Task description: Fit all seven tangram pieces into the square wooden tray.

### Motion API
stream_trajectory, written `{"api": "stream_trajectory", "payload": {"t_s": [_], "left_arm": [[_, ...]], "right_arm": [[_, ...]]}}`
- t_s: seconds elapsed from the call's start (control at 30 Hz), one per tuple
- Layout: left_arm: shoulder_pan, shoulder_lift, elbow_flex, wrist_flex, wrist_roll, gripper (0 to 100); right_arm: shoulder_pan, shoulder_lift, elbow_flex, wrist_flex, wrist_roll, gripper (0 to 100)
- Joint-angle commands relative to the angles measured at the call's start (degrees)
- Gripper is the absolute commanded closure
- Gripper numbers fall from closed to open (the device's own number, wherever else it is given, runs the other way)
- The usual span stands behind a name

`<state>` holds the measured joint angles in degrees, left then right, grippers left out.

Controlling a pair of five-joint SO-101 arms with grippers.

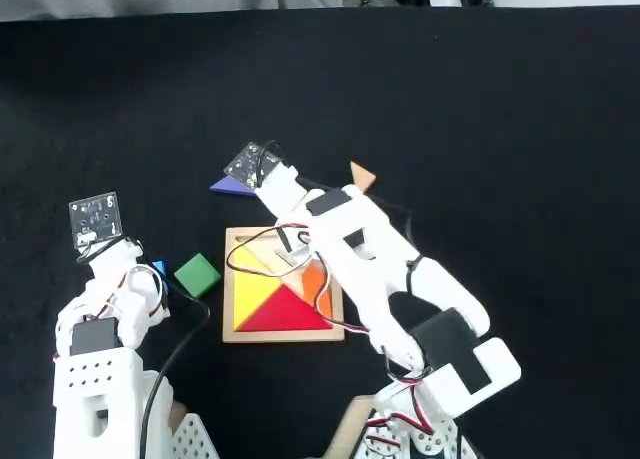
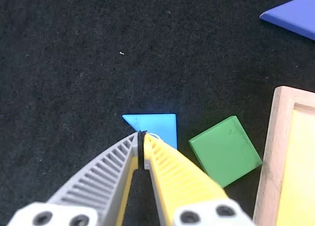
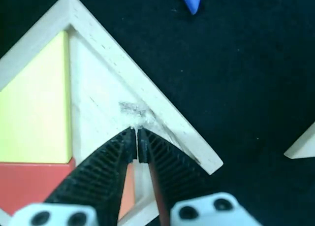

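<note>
Tray (image 1: 229, 289) at desk (image 1: 500, 129) centre holding yellow triangle (image 1: 255, 289), red triangle (image 1: 285, 314), orange piece (image 1: 315, 279), right pincer (image 3: 136, 137) closed, empty, over its bare corner, green square (image 1: 197, 275) at nine o'clock, light-blue triangle (image 2: 157, 126) beyond, left pincer (image 2: 141, 140) closed, empty, tip at that triangle's edge

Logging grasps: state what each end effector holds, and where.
Nothing is held. The left end effector is shut, tips at the edge of the blue triangle; the right end effector is shut over bare floor in the wooden tray.
</note>
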<state>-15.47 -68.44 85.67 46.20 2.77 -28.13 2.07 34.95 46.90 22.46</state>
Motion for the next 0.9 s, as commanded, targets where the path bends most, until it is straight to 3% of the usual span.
{"api": "stream_trajectory", "payload": {"t_s": [0.0,0.57,0.87], "left_arm": [[0.84,-0.62,-1.01,-0.97,0.44,97],[0.75,-0.62,-0.92,-0.97,0.44,97],[0.75,-0.62,-1.01,-0.97,0.44,97]], "right_arm": [[-0.53,0.04,-2.33,0.53,0.44,98.8],[2.73,-1.19,-0.13,4.4,3.6,98.8],[3.16,-15.96,7.52,0.97,3.52,98.8]]}}
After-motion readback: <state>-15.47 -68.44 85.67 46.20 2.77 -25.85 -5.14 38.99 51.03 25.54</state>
